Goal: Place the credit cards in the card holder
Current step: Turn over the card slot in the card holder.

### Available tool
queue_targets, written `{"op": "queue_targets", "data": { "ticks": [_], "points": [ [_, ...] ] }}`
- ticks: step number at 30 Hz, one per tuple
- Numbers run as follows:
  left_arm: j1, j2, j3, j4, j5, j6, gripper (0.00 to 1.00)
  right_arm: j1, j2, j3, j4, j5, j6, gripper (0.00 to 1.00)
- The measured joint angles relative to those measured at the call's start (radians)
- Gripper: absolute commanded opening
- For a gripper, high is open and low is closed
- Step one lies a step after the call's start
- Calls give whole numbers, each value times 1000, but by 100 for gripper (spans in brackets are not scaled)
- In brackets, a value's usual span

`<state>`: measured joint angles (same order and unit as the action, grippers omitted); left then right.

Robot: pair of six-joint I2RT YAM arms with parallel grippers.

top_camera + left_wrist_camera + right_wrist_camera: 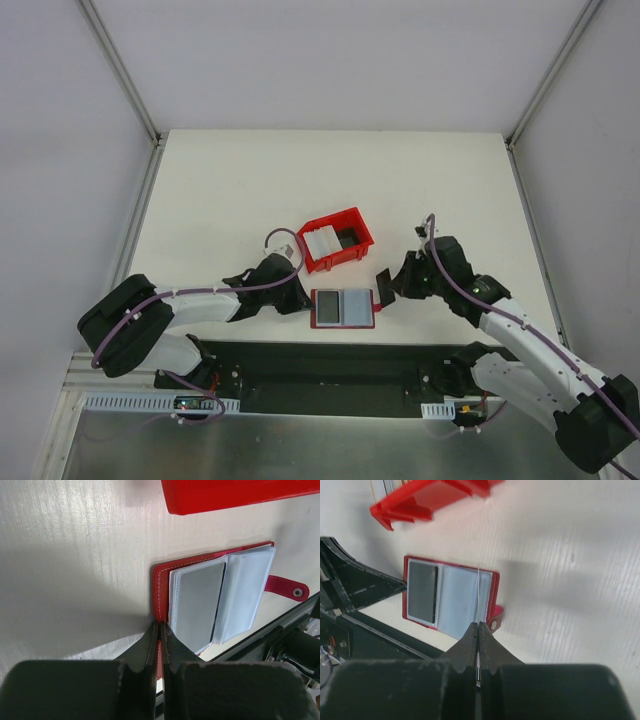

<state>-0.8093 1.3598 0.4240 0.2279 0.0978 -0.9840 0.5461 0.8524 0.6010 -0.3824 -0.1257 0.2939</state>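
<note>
- The right gripper (pixel 478 629) is clamping a thin dark card (pixel 478 595) edge-on between closed fingers. The card is sticking out ahead of the fingertips, over the card holder (pixel 462 592), toward its tab (pixel 495 621) side.
- The left gripper (pixel 160 629) is pinching the holder's red cover edge, its jaws narrowed onto the leather. The open pages are lying just ahead of its tips and to their right.
- To do this well, I judge: lay the card flatter, lead one corner into the pale empty pocket (pixel 452 610), and slide slowly while the left hand is pinning the cover so nothing skates.
- A dark card (pixel 196 605) is apparently sitting in the page nearer the left gripper.
- Whitish cards (pixel 320 242) are waiting in the red bin (pixel 338 262), beyond both hands.
- Hard to make out: where the pocket mouth lies, and whether the card edge is touching the page or hovering. The card's face shows only in the top view, and the bin's contents are mostly cut off in the wrist views.
</note>
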Motion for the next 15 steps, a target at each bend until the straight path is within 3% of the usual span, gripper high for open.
{"op": "queue_targets", "data": {
  "ticks": [15],
  "points": [
    [0,0,0,0,2,0,0,215,117,-51,86,119,111,0]
  ]
}}
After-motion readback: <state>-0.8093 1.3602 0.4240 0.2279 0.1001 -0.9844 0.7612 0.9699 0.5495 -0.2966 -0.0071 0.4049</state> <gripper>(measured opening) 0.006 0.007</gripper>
